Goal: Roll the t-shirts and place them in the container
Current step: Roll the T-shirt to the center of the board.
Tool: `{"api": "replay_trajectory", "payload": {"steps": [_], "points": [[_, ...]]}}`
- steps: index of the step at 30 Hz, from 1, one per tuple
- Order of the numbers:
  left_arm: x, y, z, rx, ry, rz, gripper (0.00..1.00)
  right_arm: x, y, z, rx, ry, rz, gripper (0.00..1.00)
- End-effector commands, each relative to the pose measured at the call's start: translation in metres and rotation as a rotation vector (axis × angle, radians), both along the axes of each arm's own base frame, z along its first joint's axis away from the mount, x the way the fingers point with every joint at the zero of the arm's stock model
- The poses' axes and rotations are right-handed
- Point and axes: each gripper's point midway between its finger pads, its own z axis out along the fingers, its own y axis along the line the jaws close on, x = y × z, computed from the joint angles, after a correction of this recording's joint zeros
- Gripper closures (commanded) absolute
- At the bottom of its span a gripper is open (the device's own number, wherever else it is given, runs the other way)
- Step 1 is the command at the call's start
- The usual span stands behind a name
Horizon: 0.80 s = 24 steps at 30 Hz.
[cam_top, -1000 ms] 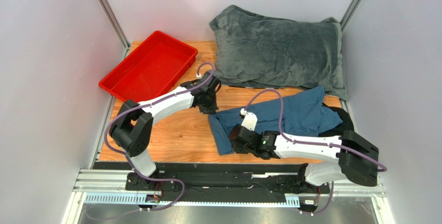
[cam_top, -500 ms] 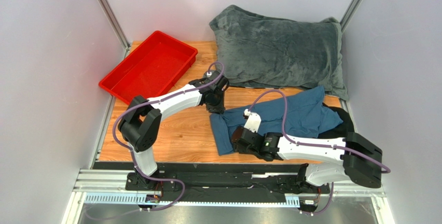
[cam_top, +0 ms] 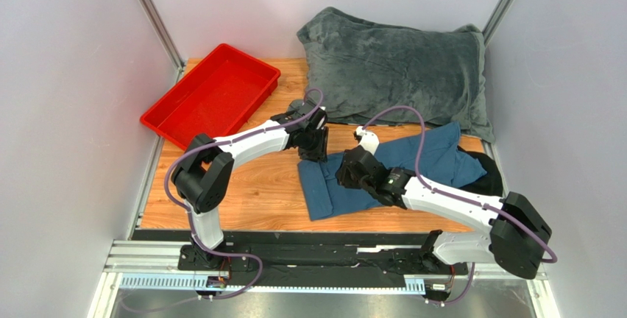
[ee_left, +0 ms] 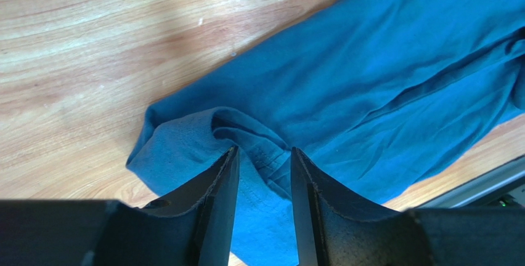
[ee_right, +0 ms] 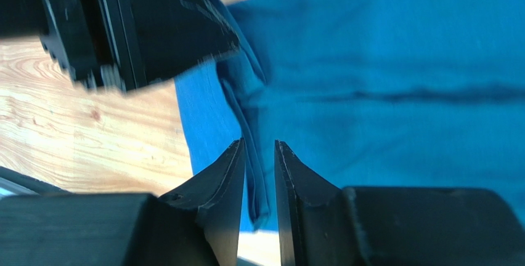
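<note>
At ten o'clock on the blue t-shirt [cam_top: 441, 160], your left hand [ee_left: 264, 152] straddles the hem [ee_left: 246, 130] unclenched; whether the right hand [ee_right: 259, 144] grips is unclear. Pinch both evenly before rolling.

Left pincer [cam_top: 315, 150] [ee_left: 262, 155] pointing down, jaws parted moderately; right pincer [cam_top: 349, 168] [ee_right: 259, 146] close beside it, jaws narrowly parted; both arms stretched forward, tips nearly meeting

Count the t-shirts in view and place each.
1 for certain: the teal t-shirt, on the table before the grey blanket. Black cloth under its right end may be another.
</note>
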Motion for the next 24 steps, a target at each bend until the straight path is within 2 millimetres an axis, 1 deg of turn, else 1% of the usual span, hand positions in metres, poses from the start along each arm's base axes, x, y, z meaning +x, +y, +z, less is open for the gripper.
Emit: {"api": "replay_trajectory", "payload": {"steps": [1,3,4,5,7,8,10,11,12,13,14,15,16,17,18,19,20,21,22,23,24], "points": [[0.013,-0.015,0.02,-0.059,-0.069,-0.031,0.52,0.02,0.03,0.016,0.083,-0.081,0.139,0.72],[0.016,-0.012,0.028,-0.062,-0.086,-0.019,0.5,0.027,0.03,0.013,0.071,-0.084,0.154,0.7],[0.018,-0.01,0.033,-0.066,-0.094,-0.011,0.5,0.027,0.033,0.007,0.067,-0.067,0.165,0.7],[0.022,-0.005,0.04,-0.072,-0.106,0.01,0.5,0.029,0.033,0.005,0.065,-0.061,0.168,0.69],[0.025,0.006,0.046,-0.062,-0.118,0.044,0.5,0.034,0.033,0.002,0.076,-0.049,0.168,0.69],[0.028,0.013,0.056,-0.076,-0.132,0.071,0.5,0.035,0.033,-0.003,0.072,-0.039,0.173,0.7],[0.027,0.025,0.056,-0.066,-0.13,0.102,0.5,0.039,0.033,-0.006,0.073,-0.037,0.178,0.68],[0.028,0.029,0.063,-0.077,-0.14,0.114,0.5,0.04,0.033,-0.008,0.068,-0.036,0.181,0.66],[0.026,0.033,0.063,-0.069,-0.144,0.12,0.5,0.041,0.034,-0.013,0.057,-0.03,0.185,0.64],[0.023,0.037,0.059,-0.062,-0.137,0.121,0.5,0.043,0.036,-0.013,0.063,-0.033,0.192,0.64],[0.02,0.038,0.061,-0.065,-0.136,0.125,0.51,0.043,0.038,-0.015,0.061,-0.028,0.199,0.64],[0.017,0.04,0.06,-0.061,-0.127,0.127,0.51,0.044,0.039,-0.021,0.051,-0.015,0.203,0.64],[0.011,0.045,0.052,-0.049,-0.109,0.13,0.52,0.046,0.041,-0.021,0.049,-0.013,0.206,0.64],[0.006,0.046,0.052,-0.054,-0.102,0.136,0.53,0.046,0.042,-0.024,0.047,-0.005,0.207,0.64],[0.004,0.047,0.05,-0.062,-0.099,0.141,0.57,0.046,0.043,-0.031,0.034,0.008,0.211,0.64],[-0.004,0.052,0.039,-0.054,-0.074,0.146,0.58,0.046,0.043,-0.034,0.03,0.015,0.215,0.64],[-0.007,0.052,0.04,-0.073,-0.074,0.154,0.6,0.05,0.047,-0.031,0.046,-0.001,0.218,0.63],[-0.01,0.05,0.038,-0.093,-0.066,0.15,0.64,0.05,0.047,-0.034,0.042,0.003,0.218,0.64],[-0.017,0.052,0.03,-0.09,-0.044,0.15,0.66,0.051,0.048,-0.037,0.04,0.008,0.221,0.64],[-0.019,0.052,0.026,-0.091,-0.034,0.15,0.67,0.053,0.049,-0.039,0.038,0.009,0.221,0.64],[-0.02,0.052,0.023,-0.092,-0.027,0.151,0.71,0.053,0.049,-0.04,0.037,0.012,0.222,0.64]]}}
